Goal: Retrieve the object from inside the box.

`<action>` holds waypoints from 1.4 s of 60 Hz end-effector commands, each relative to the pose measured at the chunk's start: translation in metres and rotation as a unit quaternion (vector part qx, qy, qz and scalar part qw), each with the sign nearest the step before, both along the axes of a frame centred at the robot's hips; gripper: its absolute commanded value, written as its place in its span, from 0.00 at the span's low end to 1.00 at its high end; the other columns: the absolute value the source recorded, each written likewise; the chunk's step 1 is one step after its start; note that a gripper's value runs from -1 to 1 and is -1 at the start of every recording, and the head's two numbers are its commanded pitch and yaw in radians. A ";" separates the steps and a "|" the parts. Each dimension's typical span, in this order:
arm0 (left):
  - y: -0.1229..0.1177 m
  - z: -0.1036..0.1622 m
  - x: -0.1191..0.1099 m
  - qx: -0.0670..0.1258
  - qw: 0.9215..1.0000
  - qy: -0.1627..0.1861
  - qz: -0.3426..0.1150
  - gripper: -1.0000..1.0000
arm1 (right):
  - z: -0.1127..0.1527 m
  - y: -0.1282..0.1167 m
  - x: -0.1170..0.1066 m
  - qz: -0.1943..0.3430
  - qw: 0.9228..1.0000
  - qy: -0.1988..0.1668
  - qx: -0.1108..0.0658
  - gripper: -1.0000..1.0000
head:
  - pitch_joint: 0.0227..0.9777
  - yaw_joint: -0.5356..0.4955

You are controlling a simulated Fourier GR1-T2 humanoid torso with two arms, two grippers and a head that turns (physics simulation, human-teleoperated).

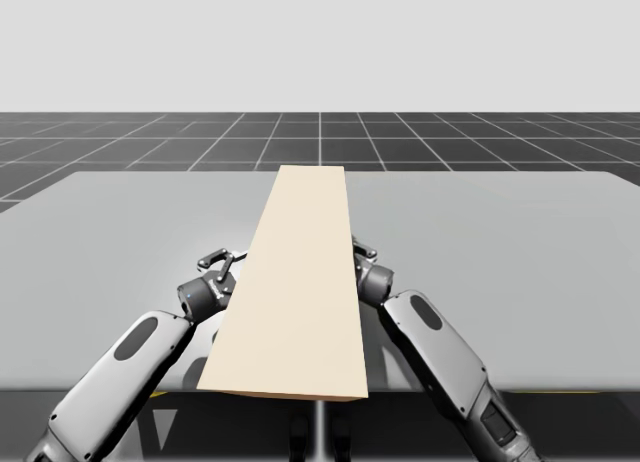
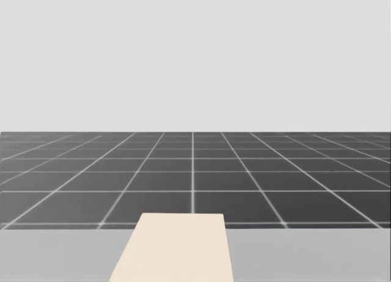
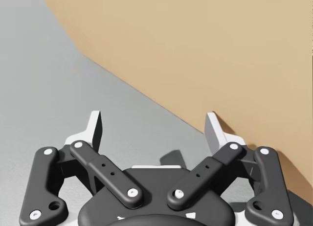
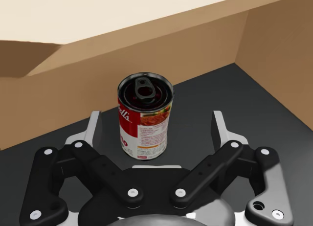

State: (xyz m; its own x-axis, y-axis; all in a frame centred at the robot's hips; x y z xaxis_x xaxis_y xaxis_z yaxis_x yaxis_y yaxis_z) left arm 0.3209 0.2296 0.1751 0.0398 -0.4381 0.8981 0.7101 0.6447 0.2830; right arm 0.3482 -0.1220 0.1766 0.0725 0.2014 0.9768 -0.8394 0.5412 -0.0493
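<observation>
A cardboard box stands mid-table, and its long beige flap [image 1: 300,282] [image 2: 177,248] hides the inside from above. In the right wrist view a red and white can [image 4: 145,118] stands upright on the box's dark floor [image 4: 239,99]. My right gripper [image 4: 157,125] is open inside the box; the can sits between its fingers with a gap on each side. From above, the right gripper [image 1: 362,254] shows at the flap's right edge. My left gripper [image 3: 155,130] [image 1: 222,262] is open and empty outside the box, one finger [image 3: 215,130] against the tan outer wall [image 3: 205,55].
The grey table [image 1: 520,252] [image 2: 305,254] spreads to both sides of the box. Brown inner walls [image 4: 195,40] close in the can at the back and side. A dark gridded floor lies beyond the table's far edge.
</observation>
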 end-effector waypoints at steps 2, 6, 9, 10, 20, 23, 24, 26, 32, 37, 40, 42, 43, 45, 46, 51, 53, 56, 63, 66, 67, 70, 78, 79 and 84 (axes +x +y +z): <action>-0.013 -0.003 -0.007 -0.008 0.999 0.009 -0.042 0.00 | -0.012 0.012 0.019 0.014 0.999 0.027 0.008 0.00 | 0.15 0.51; -0.014 -0.004 -0.008 -0.006 0.999 0.008 -0.045 0.00 | -0.018 0.015 0.026 0.016 0.999 0.038 0.008 0.00 | 0.15 0.51; -0.014 -0.004 -0.008 -0.006 0.999 0.008 -0.046 0.00 | -0.022 0.017 0.031 0.017 0.999 0.045 0.009 0.00 | 0.15 0.50; -0.014 -0.004 -0.008 -0.005 0.999 0.008 -0.046 0.00 | -0.023 0.018 0.033 0.018 0.999 0.048 0.012 0.00 | 0.16 0.50; -0.014 -0.004 -0.009 -0.003 0.999 0.005 -0.048 0.00 | -0.030 0.037 0.044 0.028 0.998 0.048 -0.004 0.00 | 0.16 0.50; -0.014 -0.004 -0.009 -0.002 0.999 0.005 -0.049 0.00 | -0.031 0.044 0.048 0.034 0.998 0.052 -0.010 0.00 | 0.16 0.50; -0.014 -0.003 -0.010 -0.002 0.999 0.004 -0.050 0.00 | -0.032 0.048 0.051 0.036 0.998 0.052 -0.015 0.00 | 0.16 0.50; -0.014 -0.003 -0.010 -0.002 0.999 0.004 -0.050 0.00 | -0.033 0.051 0.052 0.037 0.998 0.049 -0.018 0.00 | 0.16 0.50; -0.013 -0.003 -0.010 0.000 0.999 0.001 -0.051 0.00 | -0.038 0.065 0.060 0.041 0.997 0.053 -0.035 0.00 | 0.16 0.50; -0.013 -0.002 -0.011 -0.001 0.999 -0.001 -0.052 0.00 | -0.042 0.069 0.063 0.020 0.996 0.071 -0.047 1.00 | 0.16 0.50; -0.013 -0.002 -0.011 0.000 0.999 -0.002 -0.053 0.00 | -0.043 0.069 0.063 0.010 0.995 0.083 -0.050 1.00 | 0.16 0.50; -0.013 -0.001 -0.011 0.000 0.999 -0.002 -0.053 0.00 | -0.044 0.068 0.064 -0.001 0.995 0.085 -0.052 1.00 | 0.16 0.50; -0.013 -0.001 -0.011 0.000 0.999 -0.003 -0.053 0.00 | -0.045 0.066 0.064 -0.010 0.995 0.085 -0.058 1.00 | 0.16 0.50; -0.013 -0.001 -0.011 0.000 0.999 -0.003 -0.053 0.00 | -0.045 0.064 0.065 -0.010 0.995 0.089 -0.053 1.00 | 0.16 0.50; -0.013 -0.001 -0.011 0.000 0.999 -0.003 -0.053 0.00 | -0.045 0.064 0.065 -0.012 0.994 0.091 -0.053 1.00 | 0.16 0.50; -0.013 -0.001 -0.011 0.000 0.999 -0.004 -0.053 0.00 | -0.045 0.056 0.067 -0.030 0.994 0.094 -0.048 1.00 | 0.16 0.50; -0.013 -0.001 -0.011 0.000 0.999 -0.005 -0.052 0.00 | -0.042 0.051 0.066 -0.038 0.994 0.091 -0.043 1.00 | 0.16 0.50; -0.012 0.000 -0.011 -0.002 0.999 -0.006 -0.051 0.00 | -0.036 0.044 0.063 -0.045 0.994 0.088 -0.039 1.00 | 0.16 0.50; -0.009 0.002 -0.009 -0.009 0.999 -0.009 -0.044 0.00 | -0.017 0.011 0.034 -0.069 0.995 0.063 -0.031 1.00 | 0.16 0.50; -0.008 0.003 -0.009 -0.011 0.999 -0.010 -0.043 0.00 | -0.012 -0.003 0.019 -0.080 0.995 0.046 -0.033 1.00 | 0.16 0.49; -0.008 0.004 -0.009 -0.011 0.999 -0.010 -0.042 0.00 | -0.011 -0.005 0.016 -0.079 0.995 0.045 -0.032 1.00 | 0.16 0.49; -0.008 0.004 -0.009 -0.012 0.999 -0.011 -0.041 0.00 | -0.007 -0.018 0.002 -0.090 0.995 0.029 -0.031 1.00 | 0.15 0.49; -0.007 0.004 -0.008 -0.013 0.999 -0.010 -0.039 0.00 | 0.009 -0.051 -0.035 -0.112 0.993 -0.004 -0.020 1.00 | 0.15 0.49; -0.007 0.004 -0.007 -0.013 0.999 -0.011 -0.039 0.00 | 0.012 -0.056 -0.040 -0.117 0.993 -0.006 -0.018 1.00 | 0.15 0.49; -0.006 0.005 -0.007 -0.014 0.999 -0.011 -0.037 0.00 | 0.022 -0.080 -0.057 -0.141 0.990 -0.024 -0.014 1.00 | 0.15 0.50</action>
